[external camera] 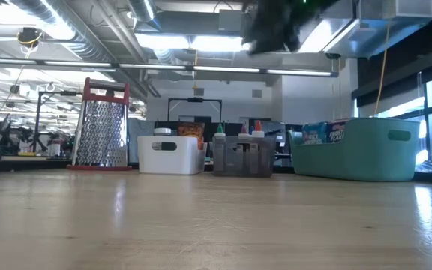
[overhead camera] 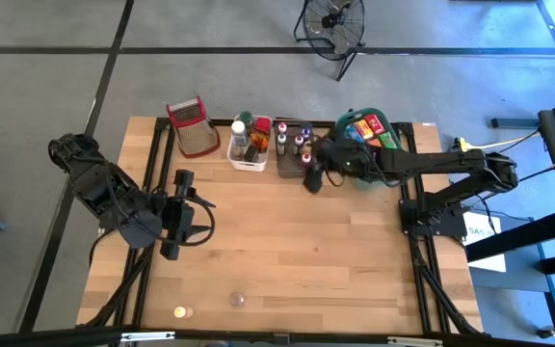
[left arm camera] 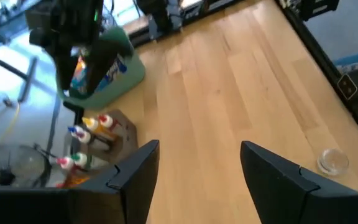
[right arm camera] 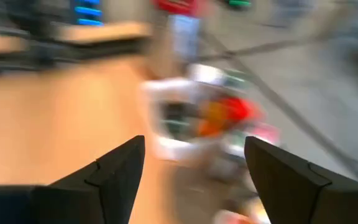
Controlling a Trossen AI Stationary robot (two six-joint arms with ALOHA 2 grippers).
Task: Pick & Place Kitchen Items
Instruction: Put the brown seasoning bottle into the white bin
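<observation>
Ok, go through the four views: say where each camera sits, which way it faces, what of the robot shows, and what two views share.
High: overhead, straight down on the table; both arms, left gripper, right gripper.
Low: tabletop level, facing the grater, white bin, grey bin and green bin; an arm overhead.
Left wrist: past open fingers, across the table.
Right wrist: past open fingers, blurred bin.
Shared: high and low both show all three bins.
</observation>
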